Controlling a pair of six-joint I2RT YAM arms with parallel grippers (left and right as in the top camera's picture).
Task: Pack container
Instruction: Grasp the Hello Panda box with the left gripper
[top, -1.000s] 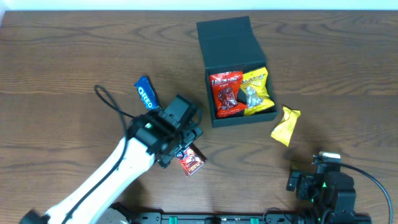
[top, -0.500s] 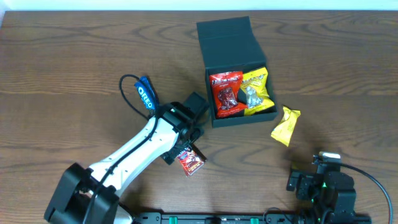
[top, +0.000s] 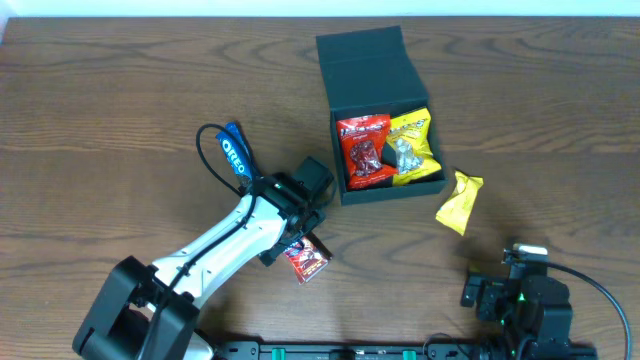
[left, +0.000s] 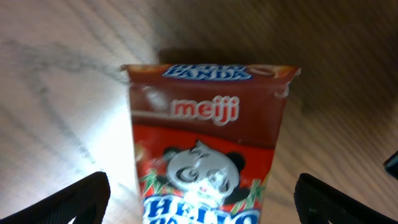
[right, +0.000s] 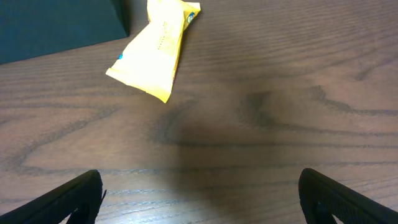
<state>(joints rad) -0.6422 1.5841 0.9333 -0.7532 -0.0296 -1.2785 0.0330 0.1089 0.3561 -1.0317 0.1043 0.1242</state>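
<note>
Teal-green container (top: 365, 62): lid flapped open on the far side, box sat ahead and to the right of the left gripper (top: 296, 236) – ahead and to the left of the right gripper (top: 500, 295); only a dark corner is caught at the top left of the right wrist view.
Contents: a red packet (top: 364, 150) and a yellow packet (top: 414, 135) are laid side by side inside the container, something silvery between them – too small to be made out.
Left gripper: jaws spread wide, pointed down at the table (top: 120, 90); nothing is clamped.
Hello Panda packet (left: 208, 143): red, "meiji" print, lying flat on the wood directly under the left gripper, between its two fingertips (left: 87, 199), with wood visible on each side, so no contact is seen.
Oreo packet (top: 234, 150): blue, seen ahead and to the left of the left gripper, near the arm's black cable, apart from the fingers.
Right gripper: jaws spread wide, nothing held, bare wood below; parked at the near edge of the table, well apart from the left arm.
Yellow wrapper (right: 154, 53): lying on the wood ahead and slightly left of the right gripper, just beside the container's near right corner; not touched by the fingers.
</note>
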